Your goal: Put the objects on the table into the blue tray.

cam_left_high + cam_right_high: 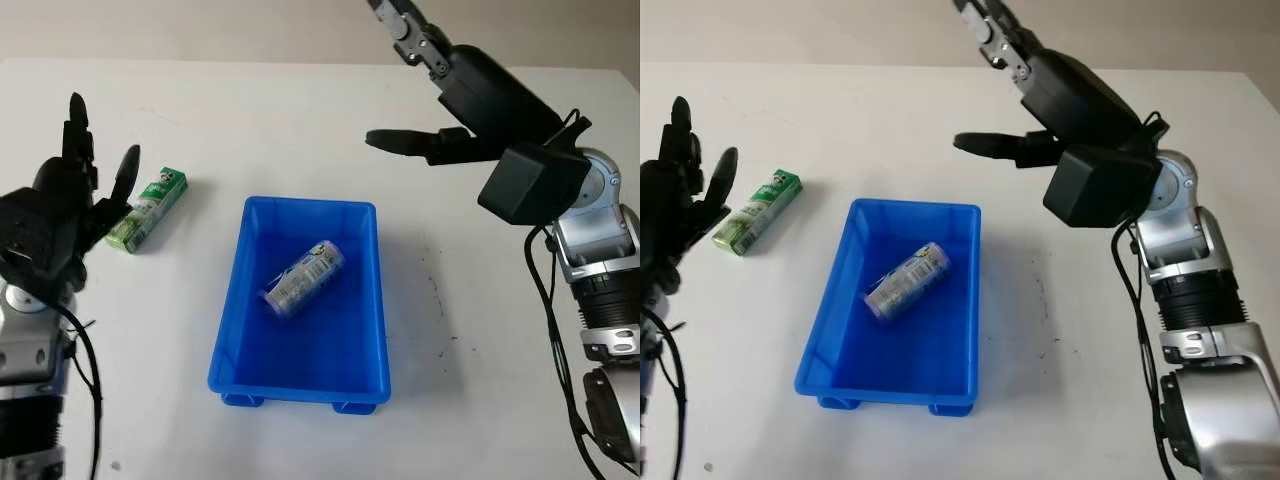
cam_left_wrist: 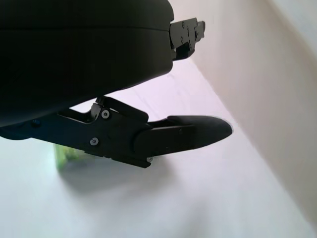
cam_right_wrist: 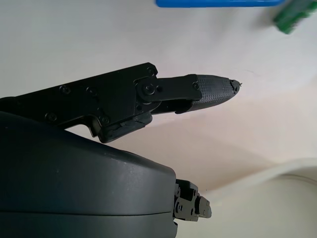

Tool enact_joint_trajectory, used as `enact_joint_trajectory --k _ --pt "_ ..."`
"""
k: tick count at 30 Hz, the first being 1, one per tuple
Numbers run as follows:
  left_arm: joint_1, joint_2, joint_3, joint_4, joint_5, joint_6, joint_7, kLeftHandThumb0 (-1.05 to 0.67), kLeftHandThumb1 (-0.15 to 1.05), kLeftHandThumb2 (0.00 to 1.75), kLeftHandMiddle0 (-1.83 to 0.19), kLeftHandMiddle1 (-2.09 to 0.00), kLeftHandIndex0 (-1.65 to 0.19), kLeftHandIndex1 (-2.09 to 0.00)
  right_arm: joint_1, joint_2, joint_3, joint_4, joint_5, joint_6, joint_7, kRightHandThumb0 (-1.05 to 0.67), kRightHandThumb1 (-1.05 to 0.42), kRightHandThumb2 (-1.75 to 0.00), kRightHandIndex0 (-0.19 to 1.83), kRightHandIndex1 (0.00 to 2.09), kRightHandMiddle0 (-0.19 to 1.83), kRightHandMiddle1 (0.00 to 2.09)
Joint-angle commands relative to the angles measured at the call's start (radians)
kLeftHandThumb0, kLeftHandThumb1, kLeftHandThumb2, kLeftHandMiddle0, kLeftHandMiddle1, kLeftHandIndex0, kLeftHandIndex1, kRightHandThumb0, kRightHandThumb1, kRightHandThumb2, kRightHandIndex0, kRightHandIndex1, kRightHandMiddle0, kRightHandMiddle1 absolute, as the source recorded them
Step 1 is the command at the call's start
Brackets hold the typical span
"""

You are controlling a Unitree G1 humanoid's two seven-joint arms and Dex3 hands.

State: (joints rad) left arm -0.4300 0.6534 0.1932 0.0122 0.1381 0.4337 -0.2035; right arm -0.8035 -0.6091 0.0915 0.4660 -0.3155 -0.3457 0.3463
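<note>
Here's the white table (image 1: 480, 400), smooth and matte, with a few faint dark specks to the right of the tray. The blue tray (image 1: 232, 300) sits near the middle: rectangular moulded plastic with sloped walls, a rolled rim and small feet along the near edge. Inside lies a can (image 1: 303, 278), a silvery cylinder with a printed label, on its side and angled corner to corner, touching the tray floor. There's bare floor on both sides of it.

Over to the left, the carton (image 1: 148, 208), a slim green and white box, lies flat on the table, well apart from the tray's left wall. Nothing stands between carton and tray, just bare table.

The left hand (image 1: 85, 190) is up just beside the carton, on the side away from the tray, black fingers pointing upward, holding nothing, open. In the left wrist view a strip of the green carton (image 2: 63, 154) peeks out past a finger (image 2: 188, 131).

The right hand (image 1: 440, 110) hangs high over the far right of the table, beyond the tray's far right corner, open and holding nothing, one finger (image 1: 400, 142) reaching out toward the left. The right wrist view catches the tray rim (image 3: 218, 3) and the carton (image 3: 294, 15) in the distance, past a textured fingertip (image 3: 218, 89).

The far table edge meets a pale wall (image 1: 200, 25); plenty of free surface on the right and near sides.
</note>
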Motion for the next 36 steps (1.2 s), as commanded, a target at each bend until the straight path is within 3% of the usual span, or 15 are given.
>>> enact_joint_trajectory --k 1,7,9,13,17,19,24,26,29,30,31,32,33,35,36 --pt "-0.06 0.038 -0.041 -0.002 0.034 0.061 -0.022 -0.67 1.05 0.44 0.13 -0.07 0.14 -0.05 0.004 -0.016 0.002 0.024 -0.015 0.003 -0.013 -0.64 -1.05 -0.24 -0.14 0.05 -0.12 0.05" --pt "-0.251 0.027 -0.267 0.212 0.256 0.237 0.008 -0.83 1.05 0.36 -0.03 -0.14 0.11 -0.06 0.015 -0.016 0.011 0.025 -0.029 0.02 0.004 -0.66 -1.05 -0.14 -0.16 0.04 -0.14 0.05" --pt "-0.289 0.024 -0.32 0.299 0.299 0.213 0.01 -0.86 1.05 0.37 0.11 -0.85 0.08 -0.06 0.022 -0.016 0.011 0.016 -0.028 0.016 0.002 -0.66 -1.05 -0.13 -0.16 0.05 -0.14 0.05" --pt "-0.356 0.0 -0.351 0.454 0.301 0.12 0.003 -0.89 1.05 0.36 0.19 -1.21 -0.12 -0.19 0.033 -0.016 0.003 0.002 -0.02 0.017 0.0 -0.64 -1.04 -0.09 -0.17 0.04 -0.15 0.05" --pt "-0.429 -0.014 -0.413 0.587 0.341 0.046 -0.017 -0.94 1.05 0.41 0.19 -1.83 0.13 -1.55 0.032 -0.02 0.003 0.012 -0.025 0.009 -0.008 -0.61 -1.03 -0.06 -0.18 0.05 -0.15 0.05" --pt "-0.463 -0.012 -0.453 0.639 0.372 0.006 -0.043 -0.97 1.05 0.46 0.19 -2.0 0.17 -1.82 0.03 -0.02 0.004 0.012 -0.028 0.011 -0.011 -0.61 -1.03 -0.06 -0.18 0.05 -0.15 0.05" --pt "-0.532 -0.003 -0.539 0.73 0.45 -0.029 -0.132 -0.98 1.05 0.5 0.19 -1.56 0.18 -1.42 0.029 -0.025 0.01 -0.032 -0.058 0.059 -0.012 -0.61 -1.03 -0.06 -0.17 0.05 -0.15 0.05" --pt "-0.553 0.003 -0.575 0.761 0.488 -0.032 -0.171 -0.97 1.05 0.47 -0.04 -0.47 0.03 -0.65 0.029 -0.024 0.008 -0.04 -0.06 0.064 -0.012 -0.61 -1.03 -0.05 -0.17 0.05 -0.15 0.05" --pt "-0.58 0.001 -0.606 0.814 0.522 -0.031 -0.218 -0.99 1.05 0.41 0.03 -0.07 0.04 -0.16 0.035 -0.022 0.001 -0.066 -0.05 0.089 0.0 -0.58 -1.02 -0.05 -0.17 0.05 -0.15 0.05" --pt "-0.584 0.001 -0.613 0.825 0.531 -0.031 -0.229 -1.0 1.05 0.39 0.06 -0.04 0.08 -0.11 0.037 -0.022 -0.002 -0.073 -0.045 0.095 0.003 -0.58 -1.02 -0.05 -0.17 0.05 -0.15 0.05" --pt "-0.586 0.002 -0.624 0.829 0.544 -0.034 -0.24 -1.02 1.05 0.36 0.04 -0.38 0.04 -0.1 0.038 -0.023 -0.002 -0.08 -0.045 0.103 0.004 -0.57 -1.02 -0.05 -0.18 0.05 -0.15 0.05" --pt "-0.584 0.003 -0.629 0.826 0.552 -0.033 -0.252 -1.03 1.05 0.34 0.11 -1.21 -0.04 -0.48 0.039 -0.025 -0.001 -0.084 -0.048 0.105 0.002 -0.58 -1.02 -0.05 -0.18 0.05 -0.16 0.05" --pt "-0.584 0.004 -0.64 0.823 0.565 -0.029 -0.267 -1.04 1.05 0.3 0.1 -1.73 0.09 -1.26 0.038 -0.026 0.0 -0.083 -0.05 0.103 0.0 -0.58 -1.02 -0.05 -0.18 0.05 -0.16 0.05" --pt "-0.597 0.017 -0.704 0.823 0.624 -0.058 -0.342 -1.04 1.05 0.3 0.17 -1.9 0.17 -1.62 0.036 -0.027 -0.001 -0.079 -0.046 0.1 0.003 -0.58 -1.02 -0.05 -0.18 0.05 -0.16 0.05" --pt "-0.604 0.021 -0.73 0.828 0.65 -0.073 -0.375 -1.01 1.05 0.33 0.17 -1.43 0.18 -1.36 0.034 -0.027 -0.002 -0.076 -0.041 0.097 0.005 -0.59 -1.03 -0.06 -0.19 0.05 -0.17 0.05"
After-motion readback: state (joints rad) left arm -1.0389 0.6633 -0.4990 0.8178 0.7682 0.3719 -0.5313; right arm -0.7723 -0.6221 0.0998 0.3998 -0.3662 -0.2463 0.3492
